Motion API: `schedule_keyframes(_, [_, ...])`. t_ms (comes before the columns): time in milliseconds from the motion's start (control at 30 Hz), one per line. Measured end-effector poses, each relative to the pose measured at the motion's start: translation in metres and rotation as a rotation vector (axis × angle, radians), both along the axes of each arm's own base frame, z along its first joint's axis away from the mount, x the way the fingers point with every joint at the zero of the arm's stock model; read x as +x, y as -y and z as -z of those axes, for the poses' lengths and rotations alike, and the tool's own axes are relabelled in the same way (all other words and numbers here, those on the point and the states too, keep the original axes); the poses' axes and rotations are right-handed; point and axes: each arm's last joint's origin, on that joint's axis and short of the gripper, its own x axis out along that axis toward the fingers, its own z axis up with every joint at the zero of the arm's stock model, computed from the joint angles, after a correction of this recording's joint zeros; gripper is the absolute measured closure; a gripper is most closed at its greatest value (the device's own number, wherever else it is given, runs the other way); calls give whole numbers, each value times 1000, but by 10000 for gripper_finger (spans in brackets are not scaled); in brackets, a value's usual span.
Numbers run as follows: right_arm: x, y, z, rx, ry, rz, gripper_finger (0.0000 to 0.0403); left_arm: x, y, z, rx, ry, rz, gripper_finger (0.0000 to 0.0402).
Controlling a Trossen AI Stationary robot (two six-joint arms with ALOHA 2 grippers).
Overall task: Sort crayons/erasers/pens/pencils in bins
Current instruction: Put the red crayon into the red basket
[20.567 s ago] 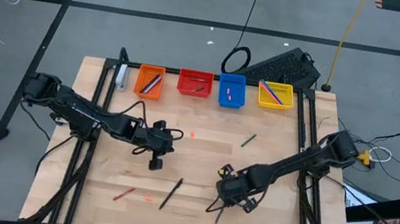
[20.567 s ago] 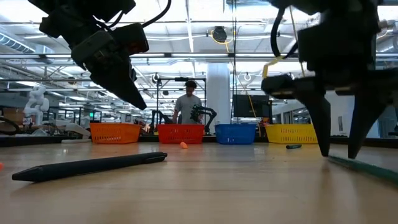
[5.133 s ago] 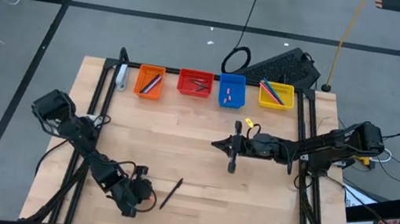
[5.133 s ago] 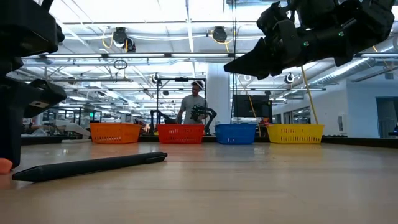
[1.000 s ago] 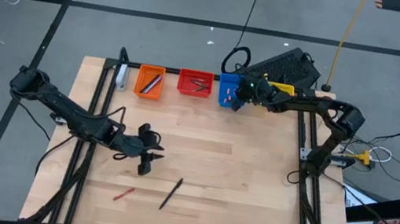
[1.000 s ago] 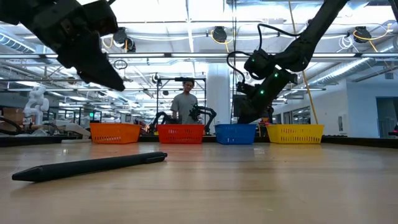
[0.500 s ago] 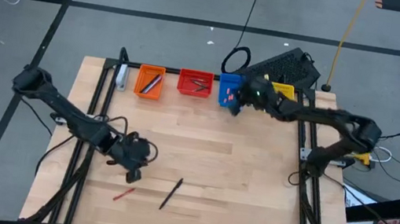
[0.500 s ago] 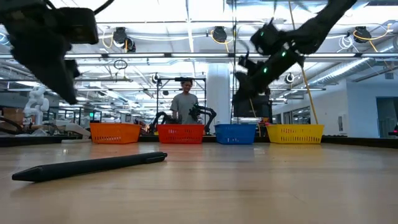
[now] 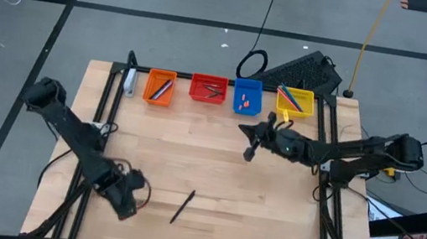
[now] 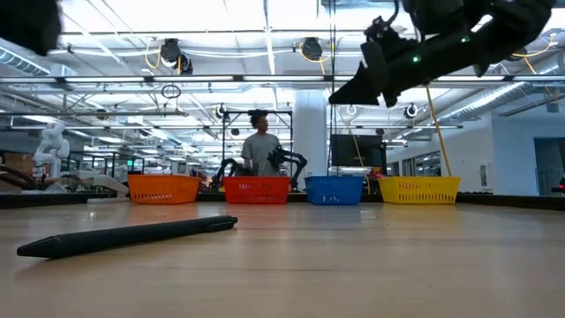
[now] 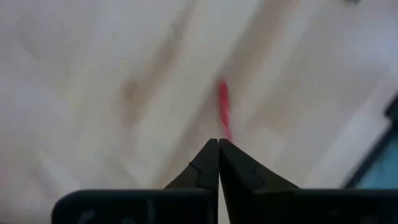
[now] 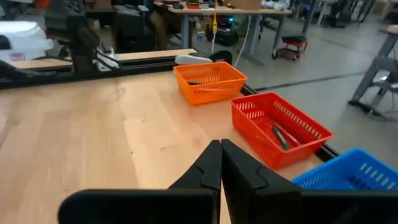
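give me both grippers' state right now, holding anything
Left gripper: closed and empty, over a red crayon lying on the table.
Right gripper: closed, holding nothing, in the air near the bins.

Black keyboard (image 9: 305, 69) beyond the wooden table (image 9: 215, 166), person (image 10: 261, 150) standing behind

Wooden table (image 9: 207, 220), four bins (image 9: 227, 93), dark pen (image 9: 183, 206)
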Motion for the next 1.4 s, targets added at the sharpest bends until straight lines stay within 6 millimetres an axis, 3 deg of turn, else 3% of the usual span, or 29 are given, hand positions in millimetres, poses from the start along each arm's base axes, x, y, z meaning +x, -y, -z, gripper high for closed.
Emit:
schedule_keyframes(233, [0, -9, -1, -49, 5, -30, 402, -3, 44, 17, -53, -138, -68, 336])
schedule_keyframes(500, [0, -9, 0, -58, -3, -37, 402, 2, 52, 37, 40, -145, -157, 273])
schedule_keyframes(667, [0, -10, -1, -64, -2, -45, 403, 3, 52, 45, 77, -144, -164, 253])
schedule_keyframes(967, [0, -11, -1, -63, 3, -48, 403, 2, 52, 58, 113, -174, -159, 264])
schedule_keyframes(1400, [0, -11, -2, -64, 6, -52, 403, 3, 59, 67, 74, -190, -125, 328])
